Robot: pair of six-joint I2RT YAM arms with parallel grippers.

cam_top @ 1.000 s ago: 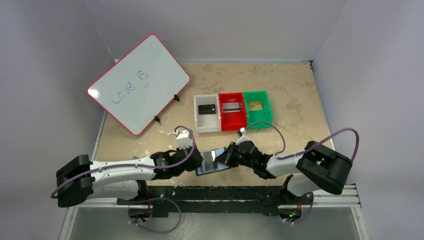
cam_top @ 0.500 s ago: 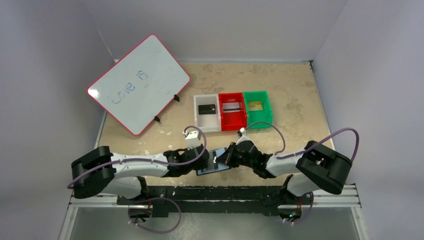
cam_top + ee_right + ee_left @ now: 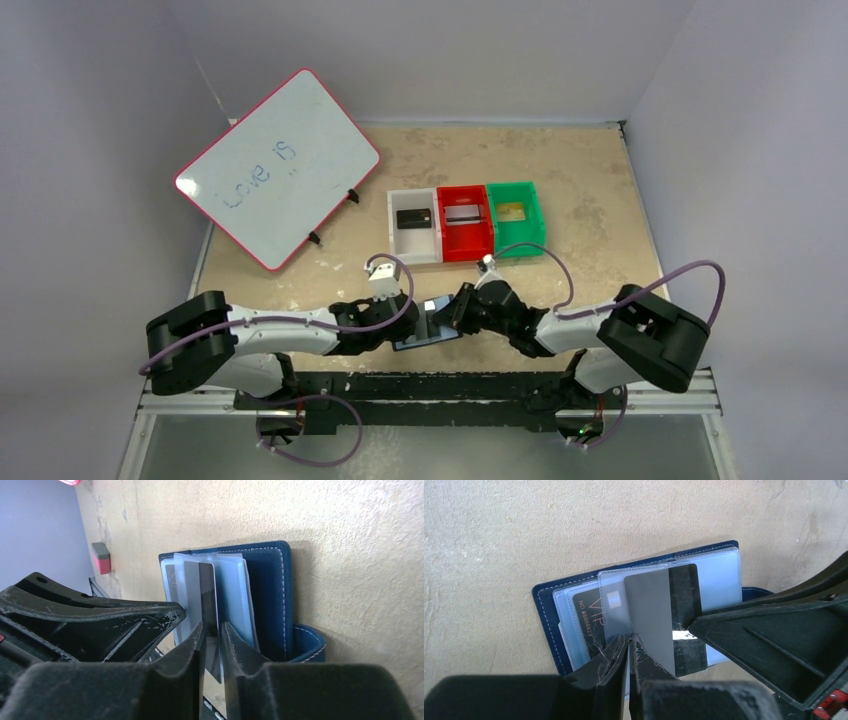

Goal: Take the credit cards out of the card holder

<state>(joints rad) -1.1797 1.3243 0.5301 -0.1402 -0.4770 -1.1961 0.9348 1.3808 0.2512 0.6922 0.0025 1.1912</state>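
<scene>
The card holder (image 3: 428, 322) lies open on the table (image 3: 580, 180) close to the near edge, between the two arms. From overhead the left gripper (image 3: 412, 322) and right gripper (image 3: 447, 316) crowd over it, so little of it shows there. The left wrist view shows more: clear sleeves fanned over the navy cover, a black card (image 3: 589, 622) marked "VIP" tucked in a sleeve, and a further dark card with a stripe, its left part looking grey under the clear sleeve. In that view the left fingers (image 3: 616, 662) are clenched nearly together on the near edge of a clear sleeve. The right wrist view shows the same stack edge-on, with the right fingers (image 3: 192, 647) at the edge of the one dark card that stands partly out of its sleeve. That view also shows the holder's closing tab (image 3: 307, 642) curled at its right side. Farther back, well apart from the holder, sit a white bin (image 3: 414, 226), a red bin (image 3: 465, 222) and a green bin (image 3: 515, 218), each holding one card. A whiteboard (image 3: 276, 165) leans at the left rear. Bare tabletop remains to the right and behind the bins.
</scene>
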